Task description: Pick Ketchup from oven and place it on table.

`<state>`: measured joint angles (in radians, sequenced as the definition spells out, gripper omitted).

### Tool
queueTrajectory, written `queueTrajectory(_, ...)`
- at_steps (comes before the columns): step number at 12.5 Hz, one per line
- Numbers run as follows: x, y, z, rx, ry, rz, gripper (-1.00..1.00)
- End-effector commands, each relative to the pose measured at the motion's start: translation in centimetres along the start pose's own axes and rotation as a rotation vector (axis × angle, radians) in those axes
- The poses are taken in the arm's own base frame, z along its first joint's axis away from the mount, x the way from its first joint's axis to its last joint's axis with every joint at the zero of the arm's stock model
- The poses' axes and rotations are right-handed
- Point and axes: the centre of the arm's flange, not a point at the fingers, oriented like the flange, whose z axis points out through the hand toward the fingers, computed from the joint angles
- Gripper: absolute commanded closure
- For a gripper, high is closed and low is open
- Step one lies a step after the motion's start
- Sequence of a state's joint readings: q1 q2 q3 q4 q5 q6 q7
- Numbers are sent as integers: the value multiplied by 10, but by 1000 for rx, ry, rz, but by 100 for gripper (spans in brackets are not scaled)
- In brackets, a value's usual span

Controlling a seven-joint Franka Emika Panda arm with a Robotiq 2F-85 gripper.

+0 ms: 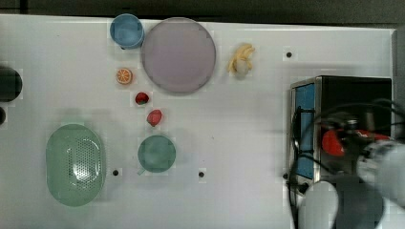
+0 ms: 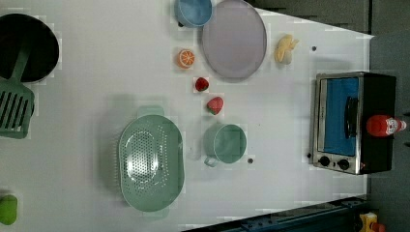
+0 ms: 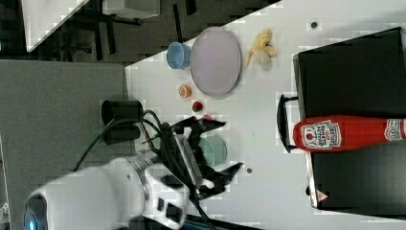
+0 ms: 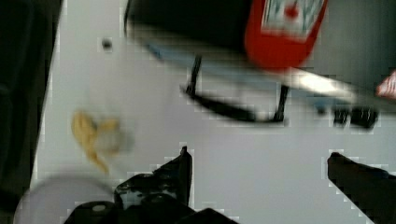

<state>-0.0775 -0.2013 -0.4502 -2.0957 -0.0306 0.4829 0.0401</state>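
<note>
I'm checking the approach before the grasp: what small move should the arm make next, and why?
Probably bring the open gripper closer to the Ketchup, lining the fingers up across the bottle's body. The bottle lies on its side on top of the oven, its base end just behind the front edge above the handle. In the right view the gripper is well apart from it, above the table, holding nothing.
</note>
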Motion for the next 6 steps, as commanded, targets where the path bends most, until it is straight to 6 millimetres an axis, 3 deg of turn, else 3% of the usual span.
queueTrajectory(1,28,-2,25,-27,57,-12,-100)
queueTrajectory(6,74,9,86,-72,130,56,-100)
